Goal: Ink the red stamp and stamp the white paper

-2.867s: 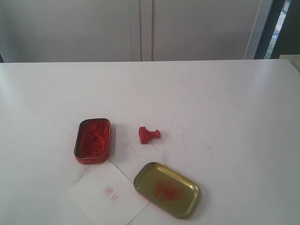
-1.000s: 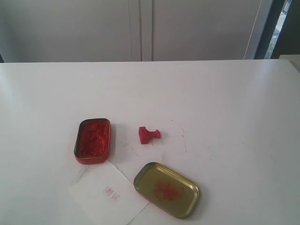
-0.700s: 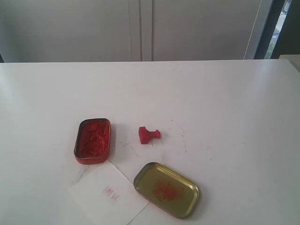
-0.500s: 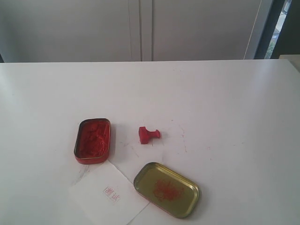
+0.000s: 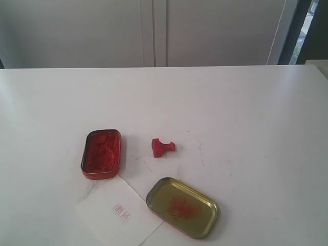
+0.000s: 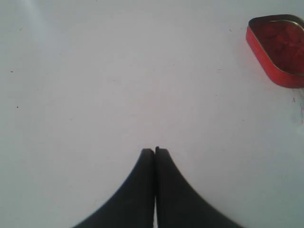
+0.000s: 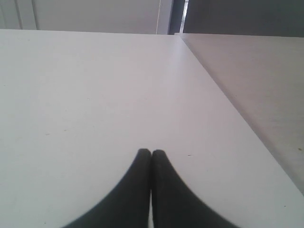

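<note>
2 grippers appear only in their own wrist views; neither shows in the exterior view. The left gripper (image 6: 155, 151) has its black jaws pressed together with nothing between them, above the bare white table (image 6: 95, 71), and a corner of the open red ink tin (image 6: 280, 50) sits well apart from it. The right gripper (image 7: 151, 152) is likewise clenched on nothing, over an empty stretch of tabletop near the table's edge.

In the exterior view, the red stamp (image 5: 162, 147) lies on its side on the table, block base toward the tin and handle pointing away from it. It is near the tin but not touching it, and is held by nothing. The white paper (image 5: 119, 211) lies flat just beside the tin's near end and bears 1 small red square imprint. A brass-coloured lid (image 5: 182, 207), smeared red inside, rests against the paper's right edge.
</note>
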Action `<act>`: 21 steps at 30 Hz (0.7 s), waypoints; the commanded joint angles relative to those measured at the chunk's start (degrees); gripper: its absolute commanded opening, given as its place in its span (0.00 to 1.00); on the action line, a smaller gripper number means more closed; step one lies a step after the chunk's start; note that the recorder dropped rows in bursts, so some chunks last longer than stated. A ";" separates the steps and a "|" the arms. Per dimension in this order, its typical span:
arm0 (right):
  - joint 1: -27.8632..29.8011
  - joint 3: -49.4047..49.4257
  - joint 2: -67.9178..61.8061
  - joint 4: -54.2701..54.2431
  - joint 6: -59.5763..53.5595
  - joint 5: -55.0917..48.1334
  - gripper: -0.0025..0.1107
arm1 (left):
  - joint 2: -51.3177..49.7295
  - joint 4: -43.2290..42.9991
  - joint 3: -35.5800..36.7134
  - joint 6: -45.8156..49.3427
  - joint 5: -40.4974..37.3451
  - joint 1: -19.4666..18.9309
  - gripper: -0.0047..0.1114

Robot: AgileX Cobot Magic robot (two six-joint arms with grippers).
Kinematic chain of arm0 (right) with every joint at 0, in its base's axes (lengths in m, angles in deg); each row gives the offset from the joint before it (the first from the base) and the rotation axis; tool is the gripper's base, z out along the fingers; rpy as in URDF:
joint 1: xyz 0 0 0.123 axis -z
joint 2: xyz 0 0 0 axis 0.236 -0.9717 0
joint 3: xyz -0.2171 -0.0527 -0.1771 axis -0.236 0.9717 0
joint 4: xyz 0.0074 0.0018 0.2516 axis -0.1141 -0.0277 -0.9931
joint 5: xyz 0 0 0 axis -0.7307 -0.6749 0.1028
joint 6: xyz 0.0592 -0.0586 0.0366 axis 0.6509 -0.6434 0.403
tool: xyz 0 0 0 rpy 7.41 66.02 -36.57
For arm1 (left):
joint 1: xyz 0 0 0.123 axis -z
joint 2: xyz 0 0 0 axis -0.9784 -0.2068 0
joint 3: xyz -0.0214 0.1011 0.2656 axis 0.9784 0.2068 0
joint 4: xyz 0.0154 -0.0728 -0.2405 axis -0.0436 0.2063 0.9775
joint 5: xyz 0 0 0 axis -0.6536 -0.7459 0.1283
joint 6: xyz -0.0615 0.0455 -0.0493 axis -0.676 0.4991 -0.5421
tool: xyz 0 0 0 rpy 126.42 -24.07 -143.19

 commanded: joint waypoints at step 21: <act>-3.78 0.26 0.33 -0.39 -0.27 0.98 0.02 | 0.25 0.00 0.50 -0.15 -0.24 -0.10 0.04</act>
